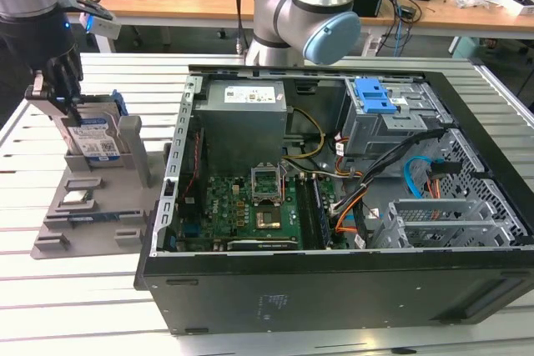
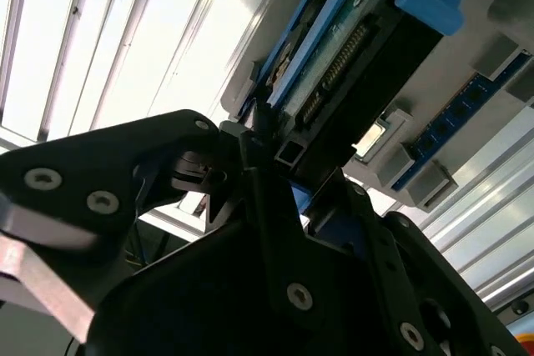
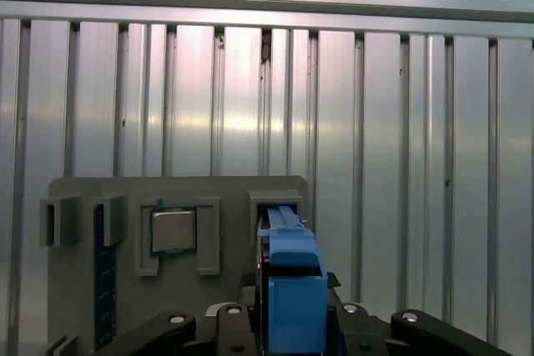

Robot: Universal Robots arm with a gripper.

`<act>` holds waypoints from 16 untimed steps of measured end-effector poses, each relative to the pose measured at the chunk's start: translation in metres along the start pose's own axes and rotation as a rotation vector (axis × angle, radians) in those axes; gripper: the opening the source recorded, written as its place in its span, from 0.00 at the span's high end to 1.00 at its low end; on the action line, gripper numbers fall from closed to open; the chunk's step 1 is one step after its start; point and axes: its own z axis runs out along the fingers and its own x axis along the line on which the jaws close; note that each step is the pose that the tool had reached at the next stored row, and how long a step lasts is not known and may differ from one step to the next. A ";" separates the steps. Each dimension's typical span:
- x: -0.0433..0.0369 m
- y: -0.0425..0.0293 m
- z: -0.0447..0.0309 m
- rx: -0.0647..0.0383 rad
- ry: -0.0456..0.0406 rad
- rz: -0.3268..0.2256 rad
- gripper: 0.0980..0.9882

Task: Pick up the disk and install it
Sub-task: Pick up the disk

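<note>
Grey plastic holder [image 1: 58, 231] at exterior view's left, lying on ribbed alu table [image 1: 75, 306]. Above it, black gripper [image 1: 65, 106] reaching down from upper left corner, fingers clenched on the disk [image 1: 93, 141], one finger each side of its top edge. Disk upright, seated on edge in holder's slot, blue-and-white label facing exterior view's camera, blue carrier round the rim. Just in front of disk, small silver chip [image 1: 77, 198] flat in its own pocket, apart from the disk. In second wrist view: gripper [image 2: 279, 160] closed on end of the disk [image 2: 350, 47], connector row and blue carrier visible, chip [image 2: 373, 135] beside. In first wrist view: the disk [image 3: 292, 273] edge-on between fingers of gripper [image 3: 292, 327], chip [image 3: 173, 230] in next pocket of holder [image 3: 225, 198].

Further right in exterior view: open black PC case [image 1: 334, 289] on its side, well apart from disk. Inside: grey PSU [image 1: 244, 118], green mainboard [image 1: 250, 206], then metal drive cage w/ blue latch [image 1: 373, 96]. Behind case, arm base [image 1: 304, 14].
</note>
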 end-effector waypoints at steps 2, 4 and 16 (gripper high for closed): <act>0.0000 0.0000 0.0001 0.000 0.0001 0.000 0.70; 0.0000 0.0000 0.0002 0.000 0.0001 0.000 0.70; -0.0001 0.0002 -0.0038 0.000 0.0000 0.000 0.70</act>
